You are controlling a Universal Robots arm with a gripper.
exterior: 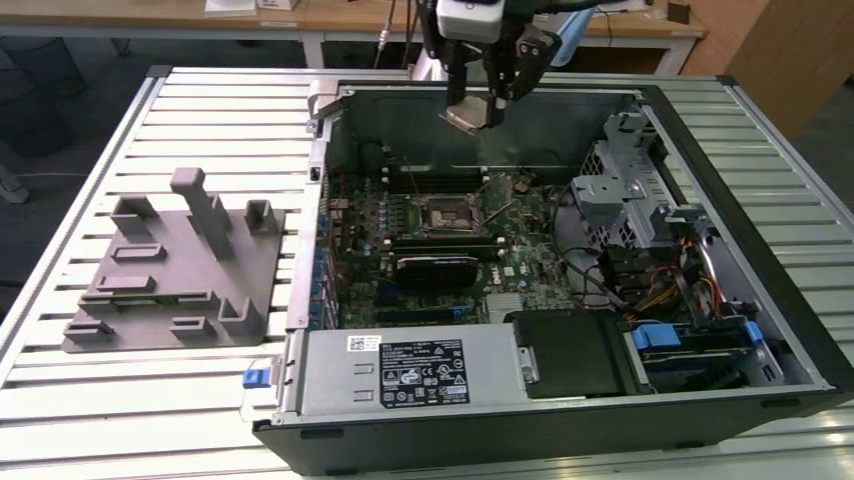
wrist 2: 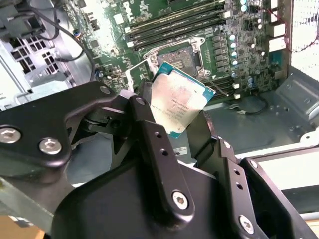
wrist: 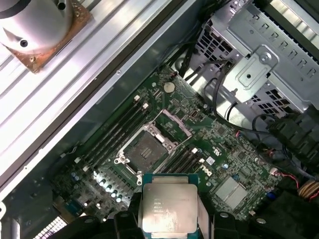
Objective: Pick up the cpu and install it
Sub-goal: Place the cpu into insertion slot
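The black two-fingered hand (exterior: pixel 477 108) hangs below the arm's pale grey wrist (exterior: pixel 470 18), pointing down. Its black metal fingers (wrist 2: pixel 152 134) are closed from two sides on the small flat silver-topped square cpu (wrist 2: pixel 178 102), which sits tilted between their tips in the second wrist view.

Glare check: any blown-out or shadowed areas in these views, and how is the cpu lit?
Second wrist view: white blown-out patch beyond the case wall, glare on part of the motherboard; cpu evenly lit. First wrist view: soft sheen on the cpu, socket well lit. Exterior view: case interior dimmer than the slatted table; cpu in the gripper pale against it.
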